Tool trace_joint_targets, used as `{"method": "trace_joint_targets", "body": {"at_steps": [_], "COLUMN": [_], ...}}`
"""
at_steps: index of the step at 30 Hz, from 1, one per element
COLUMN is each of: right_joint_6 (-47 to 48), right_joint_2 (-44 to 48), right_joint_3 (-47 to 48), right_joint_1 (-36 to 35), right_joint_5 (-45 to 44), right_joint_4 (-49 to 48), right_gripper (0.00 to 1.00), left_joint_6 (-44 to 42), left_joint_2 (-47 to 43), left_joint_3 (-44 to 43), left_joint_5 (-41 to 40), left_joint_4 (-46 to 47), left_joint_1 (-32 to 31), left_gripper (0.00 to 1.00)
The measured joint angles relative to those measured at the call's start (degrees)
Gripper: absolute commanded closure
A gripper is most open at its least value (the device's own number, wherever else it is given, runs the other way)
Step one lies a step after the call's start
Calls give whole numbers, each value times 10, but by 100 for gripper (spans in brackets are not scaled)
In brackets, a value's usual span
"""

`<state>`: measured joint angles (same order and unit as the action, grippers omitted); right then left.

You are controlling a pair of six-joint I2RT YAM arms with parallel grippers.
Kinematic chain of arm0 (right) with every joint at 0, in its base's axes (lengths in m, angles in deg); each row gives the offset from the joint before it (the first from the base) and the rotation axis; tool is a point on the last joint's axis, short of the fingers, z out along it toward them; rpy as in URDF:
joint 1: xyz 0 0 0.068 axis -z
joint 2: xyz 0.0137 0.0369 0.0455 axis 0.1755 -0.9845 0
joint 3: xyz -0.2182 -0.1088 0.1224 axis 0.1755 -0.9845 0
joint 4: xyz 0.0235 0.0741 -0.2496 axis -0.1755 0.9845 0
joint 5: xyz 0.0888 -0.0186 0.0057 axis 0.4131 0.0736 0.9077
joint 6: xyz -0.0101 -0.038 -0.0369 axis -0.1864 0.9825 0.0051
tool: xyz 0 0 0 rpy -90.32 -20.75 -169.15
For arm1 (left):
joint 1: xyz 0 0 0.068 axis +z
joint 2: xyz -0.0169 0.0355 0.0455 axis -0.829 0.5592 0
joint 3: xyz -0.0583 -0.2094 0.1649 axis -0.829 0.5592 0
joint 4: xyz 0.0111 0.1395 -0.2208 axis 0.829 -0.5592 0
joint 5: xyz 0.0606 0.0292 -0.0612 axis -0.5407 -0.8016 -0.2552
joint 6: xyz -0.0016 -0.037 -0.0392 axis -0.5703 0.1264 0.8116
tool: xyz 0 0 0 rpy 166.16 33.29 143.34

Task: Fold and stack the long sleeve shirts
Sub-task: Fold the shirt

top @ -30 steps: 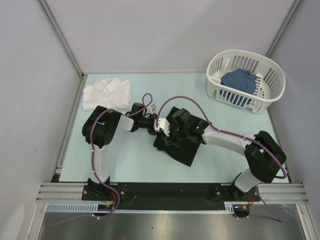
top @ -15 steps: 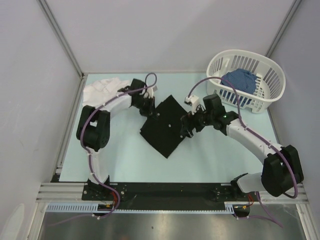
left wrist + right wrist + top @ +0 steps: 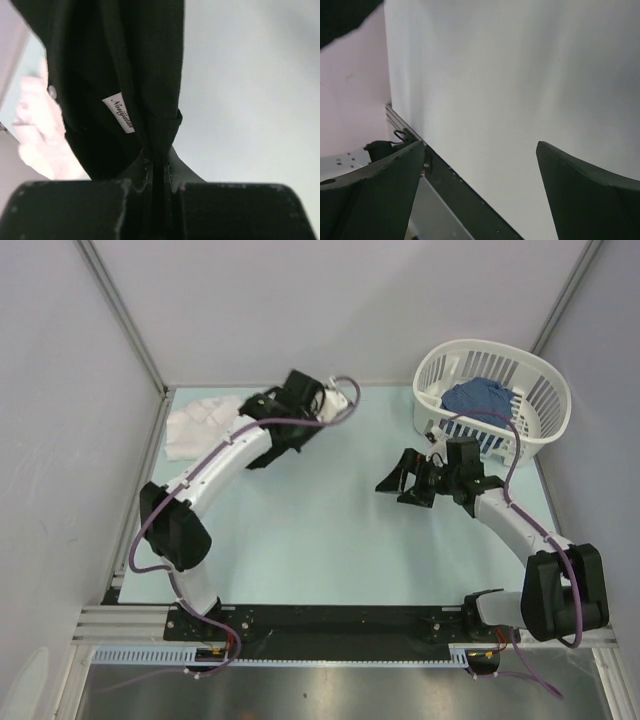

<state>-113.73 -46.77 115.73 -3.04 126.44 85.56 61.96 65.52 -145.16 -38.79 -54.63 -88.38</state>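
In the lower middle of the left wrist view, the left gripper [image 3: 159, 167] is seen pressed together on a fold of the black shirt [image 3: 95, 65]. The fold is pinched between the two fingers, and the cloth fills the upper left of that frame in long dark folds. A small white label [image 3: 122, 114] with script lettering is shown on the cloth, just left of the pinched fold. At the left edge of the same frame a blurred pale mass, the white shirt [image 3: 32, 130], is made out behind the black cloth. The right half of the frame is taken up by the pale table [image 3: 250, 100]. In the top view, the white shirt is found crumpled at the upper left corner of the table, and the dark end of the left arm is placed just to its right, in the upper middle left of the frame. There the black cloth cannot be told apart from the black parts of the arm. At the middle right of the top view, the right gripper [image 3: 396, 490] is held over bare table with its fingers spread wide and nothing gripped. In the right wrist view the two fingers are seen at the lower corners, with the table surface and its dark edge between them. In the upper right of the top view a white slatted basket [image 3: 540, 435] is set on the table with a blue cloth [image 3: 478, 400] inside it, near the right gripper but apart from it.
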Motion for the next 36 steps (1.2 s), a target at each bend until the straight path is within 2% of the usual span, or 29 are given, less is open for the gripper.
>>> {"method": "trace_joint_targets", "body": {"at_steps": [3,7,10,14,17,18,19,20,22,25,28,31,32,34,36], "right_joint_6": [-76,-148,-175,-190,-193,-192,-193,-193,-192,-194,-206,-225,-232,-247,-257], "right_joint_2": [2,2,7,36,51,52,53,53,53,55,56,49,43,29,19], "right_joint_3": [-54,-112,-130,-151,-166,-172,-179,-185,-195,-204,-217,-236,-241,-251,-259], "right_joint_1": [22,42,51,76,100,104,108,112,117,121,118,102,94,73,50], "right_joint_5": [17,36,44,51,60,61,63,64,68,69,69,68,65,50,35], "right_joint_4": [-40,-71,-76,-74,-68,-67,-66,-65,-62,-64,-79,-113,-129,-159,-177], "right_gripper": [0,0,0,0,0,0,0,0,0,0,1,9,15,22,32], "left_joint_6": [-14,1,34,86,128,137,144,151,163,174,174,172,172,172,172], "left_joint_2": [-15,45,89,95,95,97,99,101,101,75,14,-61,-87,-127,-140], "left_joint_3": [146,265,284,268,245,234,222,206,178,173,201,234,246,269,285], "left_joint_5": [-52,-76,-77,-59,-34,-23,-12,9,51,135,215,266,280,303,319], "left_joint_4": [56,110,112,118,115,113,110,109,113,124,122,120,120,125,124], "left_joint_1": [-47,-96,-138,-203,-231,-234,-236,-238,-240,-231,-193,-121,-87,-20,47], "left_gripper": [100,100,100,97,78,56,39,27,16,14,15,18,19,25,28]}}
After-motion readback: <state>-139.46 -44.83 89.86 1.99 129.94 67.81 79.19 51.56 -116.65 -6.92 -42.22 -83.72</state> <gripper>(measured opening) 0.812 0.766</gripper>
